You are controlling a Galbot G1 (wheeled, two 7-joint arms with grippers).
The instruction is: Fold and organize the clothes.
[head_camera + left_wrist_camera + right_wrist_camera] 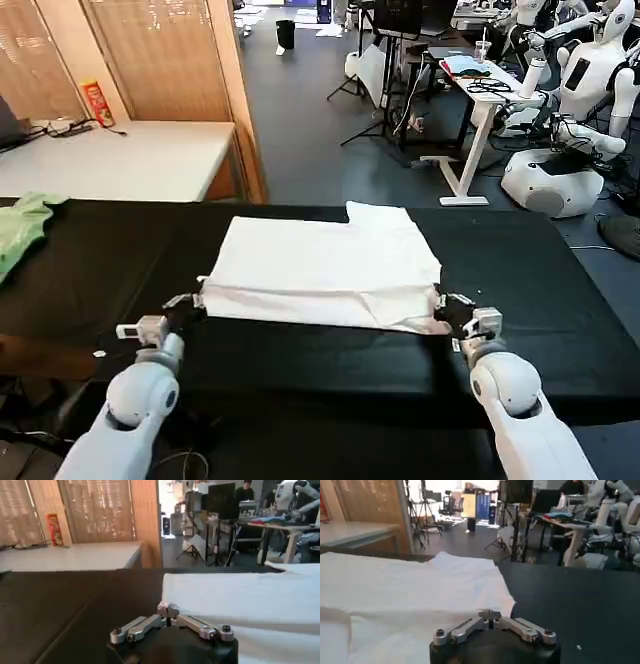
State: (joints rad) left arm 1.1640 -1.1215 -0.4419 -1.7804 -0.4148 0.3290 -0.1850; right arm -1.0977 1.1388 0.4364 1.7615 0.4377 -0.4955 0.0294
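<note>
Jaws closed at T-shirt (325, 268) corners

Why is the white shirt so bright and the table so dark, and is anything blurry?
Head view: the white T-shirt glows against the black table, hiding its folds, and the room behind is soft. Left wrist view: the left gripper is sharp, the far desks hazy. Right wrist view: the right gripper is crisp, and the bright doorway washes out.

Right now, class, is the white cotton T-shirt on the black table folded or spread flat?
Partly folded: the white cotton T-shirt has its near edge doubled over into a layered band, between the left gripper and right gripper.
</note>
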